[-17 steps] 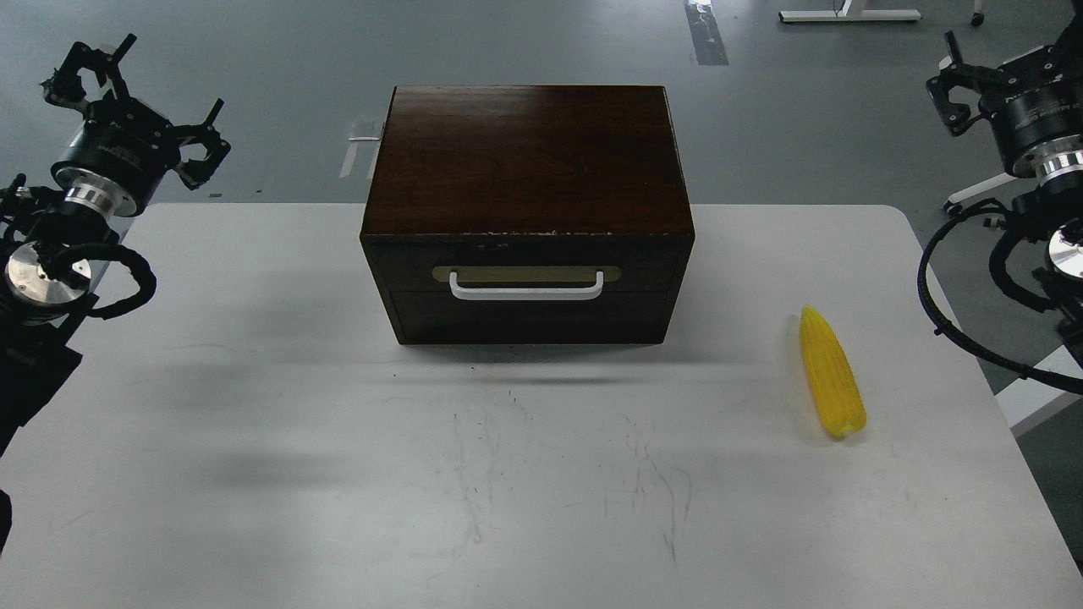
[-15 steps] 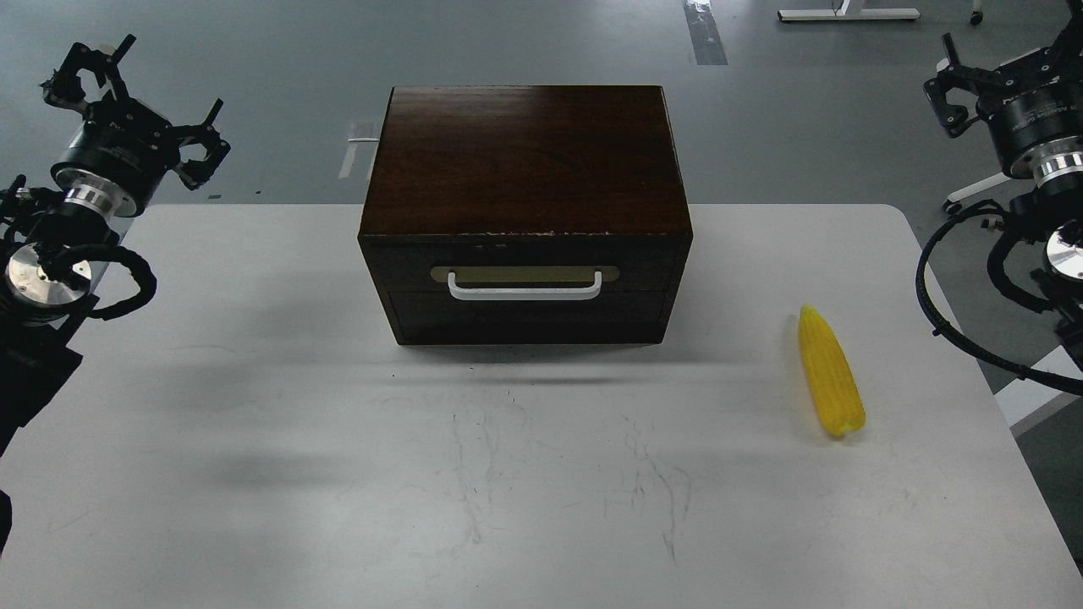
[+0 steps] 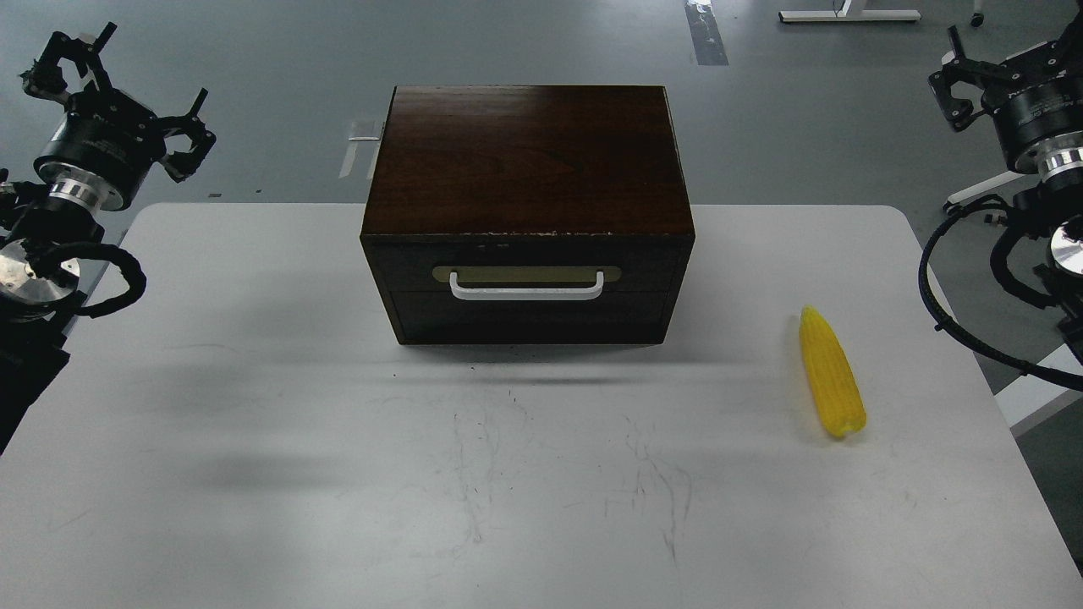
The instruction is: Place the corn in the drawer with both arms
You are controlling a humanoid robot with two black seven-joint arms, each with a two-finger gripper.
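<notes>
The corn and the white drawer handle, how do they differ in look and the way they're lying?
The corn is bright yellow, tapered and ridged with kernel rows; the handle is plain white, smooth and U-shaped. The corn lies loose on the table, pointing away from the camera; the handle runs left to right, fixed to a brass plate on the drawer. The corn sits right of the box; the handle is centred on its front. Both are long, slim and untouched by either gripper.

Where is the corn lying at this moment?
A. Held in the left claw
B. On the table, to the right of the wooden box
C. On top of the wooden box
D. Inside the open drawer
B: the corn lies on the white table, right of the wooden box, whose drawer is shut.
</notes>
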